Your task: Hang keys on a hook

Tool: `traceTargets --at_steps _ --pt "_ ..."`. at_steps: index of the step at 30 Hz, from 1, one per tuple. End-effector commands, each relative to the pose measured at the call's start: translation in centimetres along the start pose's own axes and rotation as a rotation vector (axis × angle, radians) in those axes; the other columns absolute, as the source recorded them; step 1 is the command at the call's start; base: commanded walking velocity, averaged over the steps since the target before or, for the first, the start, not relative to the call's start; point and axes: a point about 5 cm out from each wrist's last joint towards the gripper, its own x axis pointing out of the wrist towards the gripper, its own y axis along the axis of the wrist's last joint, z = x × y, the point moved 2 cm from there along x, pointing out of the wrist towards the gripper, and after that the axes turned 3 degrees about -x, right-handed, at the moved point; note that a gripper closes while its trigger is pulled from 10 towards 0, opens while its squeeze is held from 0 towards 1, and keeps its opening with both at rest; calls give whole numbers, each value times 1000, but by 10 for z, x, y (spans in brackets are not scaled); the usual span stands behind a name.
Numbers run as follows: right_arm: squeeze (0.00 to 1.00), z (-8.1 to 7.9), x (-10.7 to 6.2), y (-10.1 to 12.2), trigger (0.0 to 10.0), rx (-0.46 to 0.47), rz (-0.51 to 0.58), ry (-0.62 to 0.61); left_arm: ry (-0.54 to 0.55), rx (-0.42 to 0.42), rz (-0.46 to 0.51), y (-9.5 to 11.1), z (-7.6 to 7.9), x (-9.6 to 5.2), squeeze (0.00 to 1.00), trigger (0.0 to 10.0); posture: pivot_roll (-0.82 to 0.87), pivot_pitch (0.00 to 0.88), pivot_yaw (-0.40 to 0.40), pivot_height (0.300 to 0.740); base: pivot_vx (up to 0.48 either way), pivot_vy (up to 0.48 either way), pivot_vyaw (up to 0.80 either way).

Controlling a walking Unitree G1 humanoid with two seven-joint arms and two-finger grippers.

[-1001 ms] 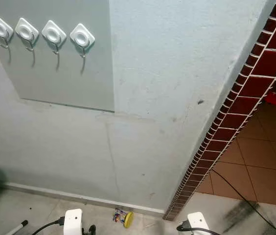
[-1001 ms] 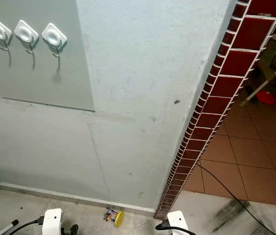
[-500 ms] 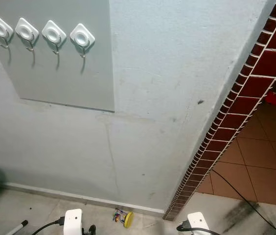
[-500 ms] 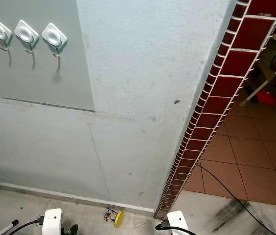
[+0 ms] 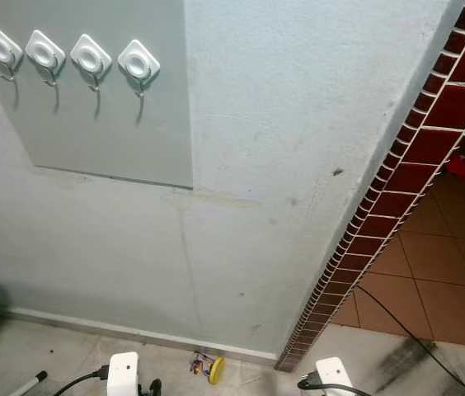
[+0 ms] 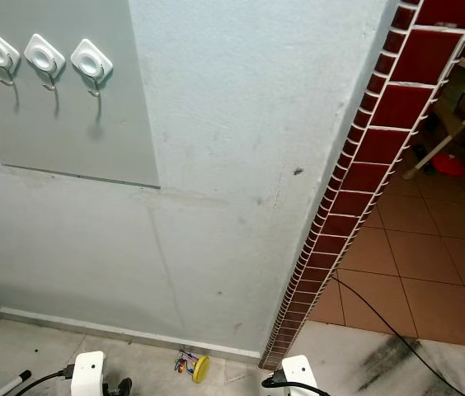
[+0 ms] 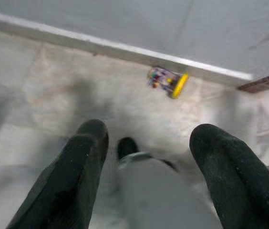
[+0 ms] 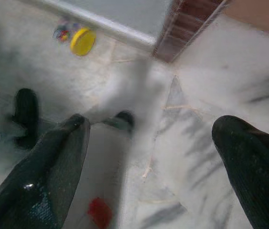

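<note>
Nothing has changed over the last second: we keep both the left gripper [image 7: 146,162] and right gripper [image 8: 156,157] spread apart and empty above the floor, the keys [image 7: 168,82] lying ahead of them by the wall's foot, the hooks [image 5: 72,58] far above, so the pickup has not begun.

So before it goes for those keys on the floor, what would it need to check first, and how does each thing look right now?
1. Keys located: ok. The keys with a yellow tag lie on the floor against the baseboard.
2. Left pincer ready: ok, fingers spread, nothing between them.
3. Right pincer ready: ok, fingers spread, nothing held.
4. Within reach: not ok. Both pincers hang above the floor, apart from the keys; it would likely need to bend down.
5. Hook free: ok. The four white hooks on the wall panel carry nothing.
6. Trip hazard: cannot tell. A black cable crosses the tiles on the robot's right.
</note>
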Motion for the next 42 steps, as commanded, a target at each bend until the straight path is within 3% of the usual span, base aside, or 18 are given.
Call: traceTargets --at_steps 1,22,42 --pt "0 -3 0 4 10000 -29 40 15 21 38 15 2 -10 -2 0 10000 -97 0 -27 724 0 0 0" --pt "0 -5 0 5 10000 -52 57 16 26 20 14 -1 -11 -3 0 10000 -113 0 -17 724 0 0 0" --pt "0 -7 0 3 10000 -62 54 23 16 15 13 -2 -7 -2 0 10000 -115 0 -14 724 0 0 800"
